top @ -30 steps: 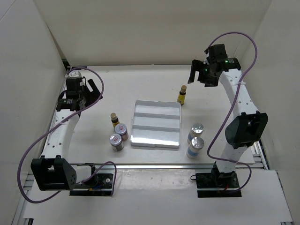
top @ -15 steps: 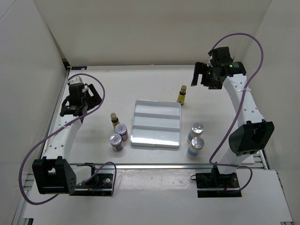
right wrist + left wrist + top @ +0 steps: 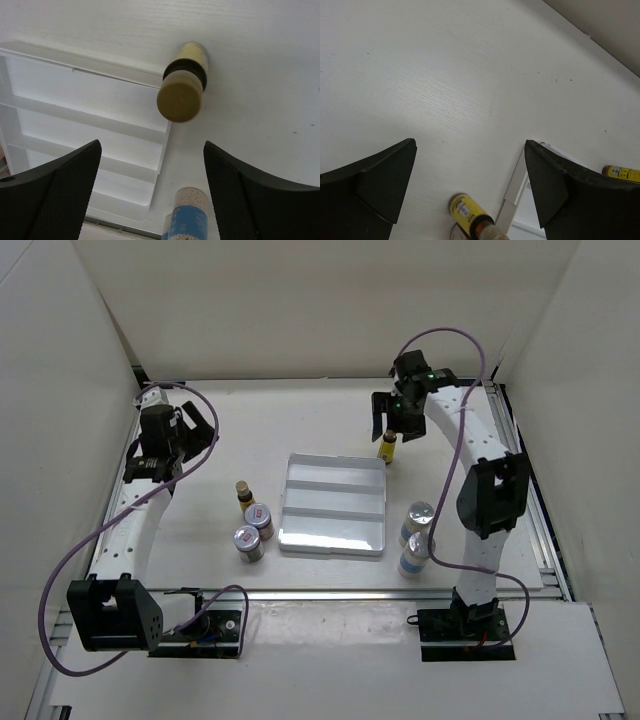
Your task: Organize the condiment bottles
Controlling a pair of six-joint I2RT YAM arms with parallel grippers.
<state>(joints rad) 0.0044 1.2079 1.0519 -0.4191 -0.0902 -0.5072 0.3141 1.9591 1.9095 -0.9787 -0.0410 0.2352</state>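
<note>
A slim yellow bottle (image 3: 387,447) stands just behind the white tray (image 3: 300,530). My right gripper (image 3: 388,424) is open and empty right above it. In the right wrist view its tan cap (image 3: 179,100) sits ahead of the gripper (image 3: 151,145). A second yellow bottle (image 3: 243,492) and two silver-lidded jars (image 3: 258,518) (image 3: 247,542) stand left of the tray. Two clear-blue bottles (image 3: 417,522) (image 3: 415,554) stand right of it. My left gripper (image 3: 204,432) is open and empty at the far left. Its view (image 3: 470,145) shows the left yellow bottle (image 3: 464,212) below.
The tray has three ridged lanes with nothing in them, seen in the right wrist view (image 3: 85,120) and at its edge in the left wrist view (image 3: 512,195). White walls close the table at the back and both sides.
My right arm has swung left and down from the back right corner to above the yellow bottle behind the tray. My left gripper has shifted only slightly.
</note>
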